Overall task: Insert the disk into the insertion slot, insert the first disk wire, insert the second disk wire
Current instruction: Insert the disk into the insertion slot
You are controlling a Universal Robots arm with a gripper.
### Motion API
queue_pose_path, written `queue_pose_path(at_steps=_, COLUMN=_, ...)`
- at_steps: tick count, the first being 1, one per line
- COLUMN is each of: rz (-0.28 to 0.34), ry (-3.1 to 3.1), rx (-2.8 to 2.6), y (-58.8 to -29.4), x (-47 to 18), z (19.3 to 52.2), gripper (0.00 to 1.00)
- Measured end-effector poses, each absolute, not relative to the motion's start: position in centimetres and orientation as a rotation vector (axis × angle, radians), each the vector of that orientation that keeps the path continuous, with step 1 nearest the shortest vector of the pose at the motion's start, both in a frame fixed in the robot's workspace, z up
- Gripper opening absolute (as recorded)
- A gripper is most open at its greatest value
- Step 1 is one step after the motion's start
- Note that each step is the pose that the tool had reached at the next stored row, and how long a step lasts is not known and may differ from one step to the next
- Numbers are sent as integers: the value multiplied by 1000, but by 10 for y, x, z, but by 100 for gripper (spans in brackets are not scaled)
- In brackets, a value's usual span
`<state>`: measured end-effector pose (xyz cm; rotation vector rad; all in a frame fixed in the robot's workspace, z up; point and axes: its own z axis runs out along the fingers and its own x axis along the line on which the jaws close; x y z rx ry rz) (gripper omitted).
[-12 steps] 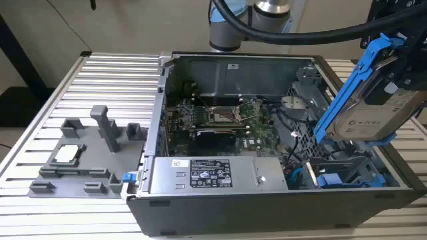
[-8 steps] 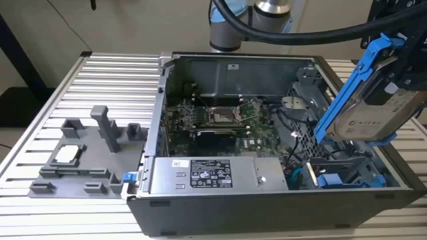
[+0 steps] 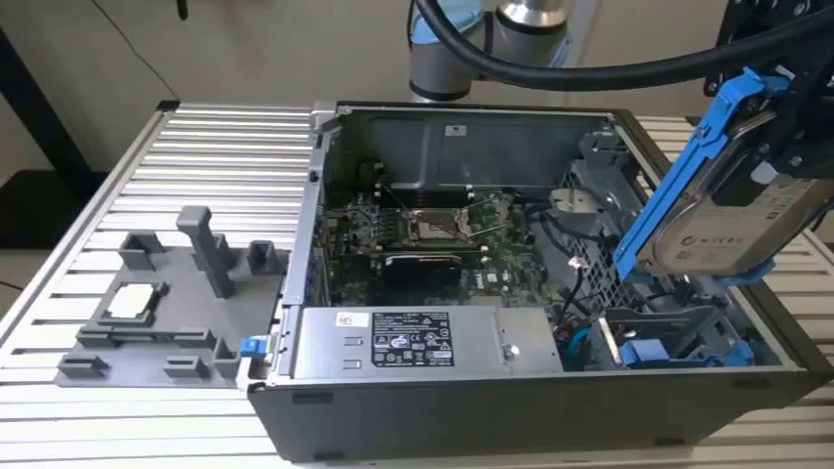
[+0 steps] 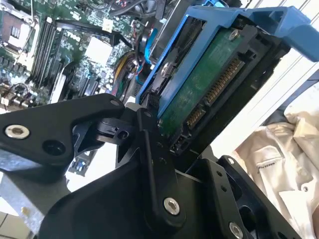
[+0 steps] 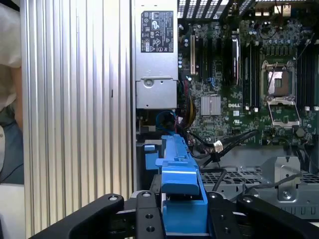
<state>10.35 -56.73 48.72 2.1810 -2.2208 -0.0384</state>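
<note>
My gripper (image 3: 782, 147) is shut on the disk (image 3: 724, 230), a silver drive in a bright blue carrier (image 3: 678, 186). It holds the disk tilted steeply above the open computer case's side at the exterior view's right. The second wrist view shows the disk's green circuit-board underside (image 4: 209, 84) clamped between black fingers (image 4: 149, 139). In the first wrist view the blue carrier's edge (image 5: 177, 164) stands between the fingers (image 5: 144, 216). The insertion slot (image 3: 685, 322), a grey metal bay with perforated walls, lies below the disk. A blue cable (image 3: 580, 342) and a black cable with a white plug (image 5: 218, 146) lie loose beside it.
The case holds a motherboard (image 3: 431, 234) and a grey power supply (image 3: 417, 342) along its front. A grey fixture (image 3: 156, 313) with upright posts sits on the ribbed aluminium table (image 3: 195, 176) at the exterior view's left. A person in white clothing is beside the table.
</note>
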Motion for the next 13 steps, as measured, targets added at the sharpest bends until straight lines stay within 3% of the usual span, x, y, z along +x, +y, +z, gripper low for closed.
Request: queue_pose_path(at_steps=13, rz=-29, ry=-2215, rx=2196, y=-567, x=107, z=472, gripper=33)
